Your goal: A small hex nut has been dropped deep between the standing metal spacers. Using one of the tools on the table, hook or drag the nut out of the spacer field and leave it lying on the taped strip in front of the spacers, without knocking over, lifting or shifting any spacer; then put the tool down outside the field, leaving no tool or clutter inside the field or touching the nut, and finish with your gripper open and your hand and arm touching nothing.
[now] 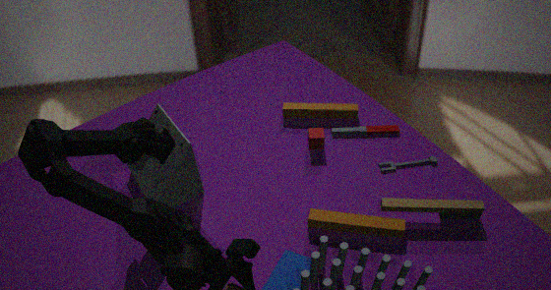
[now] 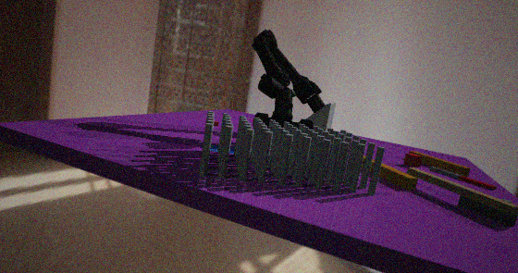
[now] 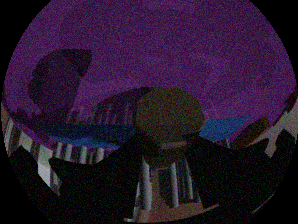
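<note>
Many slim, cylindrical metal spacers (image 1: 336,271) (image 2: 206,152) (image 3: 146,185) stand upright; the claw (image 1: 237,277) (image 3: 161,135) grips a blunt, rounded, olive-brown piece (image 1: 233,287) (image 3: 170,114).

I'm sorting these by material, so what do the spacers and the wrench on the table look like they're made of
The spacers look like plain metal, perhaps steel: grey posts with paler tops. The wrench seems to be dull grey metal, judging by its even colour, though painted plastic could look similar.
</note>
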Robot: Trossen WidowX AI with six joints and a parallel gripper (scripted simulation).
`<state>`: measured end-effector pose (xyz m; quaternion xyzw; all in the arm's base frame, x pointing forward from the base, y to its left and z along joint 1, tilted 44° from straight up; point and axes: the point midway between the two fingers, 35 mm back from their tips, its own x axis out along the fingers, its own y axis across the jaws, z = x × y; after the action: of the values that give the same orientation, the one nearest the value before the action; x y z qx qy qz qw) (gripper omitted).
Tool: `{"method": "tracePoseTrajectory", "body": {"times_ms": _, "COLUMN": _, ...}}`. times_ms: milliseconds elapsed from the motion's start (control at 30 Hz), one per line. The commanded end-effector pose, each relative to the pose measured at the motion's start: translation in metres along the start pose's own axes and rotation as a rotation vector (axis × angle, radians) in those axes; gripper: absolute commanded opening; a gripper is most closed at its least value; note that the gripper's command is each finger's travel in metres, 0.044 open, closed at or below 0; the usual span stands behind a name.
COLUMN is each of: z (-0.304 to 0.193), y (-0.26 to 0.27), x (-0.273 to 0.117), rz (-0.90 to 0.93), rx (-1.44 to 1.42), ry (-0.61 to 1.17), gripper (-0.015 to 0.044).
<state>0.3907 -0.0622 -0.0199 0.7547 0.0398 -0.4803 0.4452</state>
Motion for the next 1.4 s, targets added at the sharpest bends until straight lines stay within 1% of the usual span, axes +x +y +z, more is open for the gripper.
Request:
{"method": "tracePoseTrajectory", "body": {"times_ms": 0, "z": 0.0, "y": -0.001, "x": 0.002, "rz": -0.003, "rx": -0.005, "ry": 0.005, "gripper": 0.0}}
{"method": "tracePoseTrajectory", "body": {"times_ms": 433, "z": 0.0, "y": -0.004, "x": 0.007, "rz": -0.005, "rx": -0.006, "ry": 0.004, "gripper": 0.0}}
{"method": "tracePoseTrajectory", "body": {"times_ms": 1367, "z": 0.015, "y": -0.001, "x": -0.003, "rz": -0.003, "rx": -0.004, "ry": 0.003, "gripper": 0.0}}
